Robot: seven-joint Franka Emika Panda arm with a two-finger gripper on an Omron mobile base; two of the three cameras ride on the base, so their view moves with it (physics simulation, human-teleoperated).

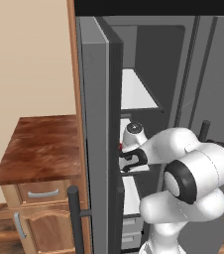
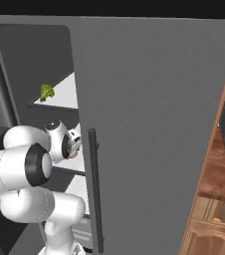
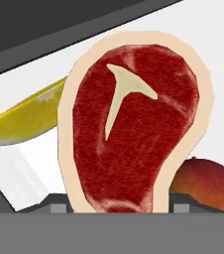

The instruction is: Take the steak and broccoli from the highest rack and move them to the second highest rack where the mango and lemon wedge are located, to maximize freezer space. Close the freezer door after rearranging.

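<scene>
My gripper (image 3: 119, 207) is shut on the steak (image 3: 134, 124), a red slab with a cream rim that stands upright and close before the hand camera. Behind it, on the white second highest rack (image 3: 208, 30), lie the yellow lemon wedge (image 3: 25, 119) to the left and the orange-red mango (image 3: 205, 183) at the lower right. Whether the steak touches the rack I cannot tell. In the base views the hand (image 1: 130, 158) reaches into the freezer (image 1: 153, 54) below the highest rack (image 1: 136, 92), where the green broccoli (image 2: 47, 92) sits near the edge. The freezer door (image 1: 96, 99) stands open.
A wooden drawer cabinet (image 1: 39, 149) with a brown top stands left of the open door. The door's dark bar handle (image 1: 74, 218) juts toward the cabinet. A wide grey door with a vertical handle (image 2: 94, 189) closes off the right side next to the arm.
</scene>
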